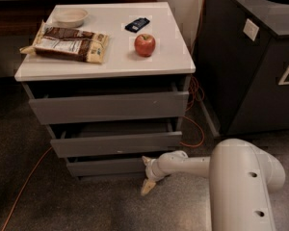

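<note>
One white arm fills the foreground, right of the grey drawer cabinet, and reaches left along the floor toward the cabinet's foot. At its end the gripper sits low, just in front of the cabinet's bottom right corner. Its fingers are spread apart, one pointing up and one slanting down to the floor, with nothing between them.

The bottom drawer is the nearest thing to the gripper. The upper finger is at the right end of the drawer front, but I cannot tell whether they touch. An orange cable runs over the floor left of the cabinet.

Above the bottom drawer, the middle drawer juts out with a dark gap over it. The top drawer also stands a little way out under the cabinet's white top.

On that top, a brown and cream snack bag lies at the left front and a red apple stands right of centre. A small dark packet lies just behind the apple. A pale bowl sits at the left rear corner, behind the bag. Right of the cabinet stands a tall dark bin.
</note>
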Controlling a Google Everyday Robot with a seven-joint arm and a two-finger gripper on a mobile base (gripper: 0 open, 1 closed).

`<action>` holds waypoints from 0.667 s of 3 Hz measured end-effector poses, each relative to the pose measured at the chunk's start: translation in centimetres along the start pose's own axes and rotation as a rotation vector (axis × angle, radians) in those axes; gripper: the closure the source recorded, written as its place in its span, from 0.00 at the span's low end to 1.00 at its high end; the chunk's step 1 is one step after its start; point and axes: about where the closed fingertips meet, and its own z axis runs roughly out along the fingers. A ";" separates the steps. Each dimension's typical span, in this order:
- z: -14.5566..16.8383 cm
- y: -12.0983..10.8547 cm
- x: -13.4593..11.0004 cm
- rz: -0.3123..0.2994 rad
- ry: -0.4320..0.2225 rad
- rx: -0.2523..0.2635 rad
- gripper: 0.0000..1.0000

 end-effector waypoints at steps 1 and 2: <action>1.4 -1.0 0.9 -0.008 0.070 0.021 0.00; 3.0 -2.3 2.2 -0.008 0.104 0.044 0.00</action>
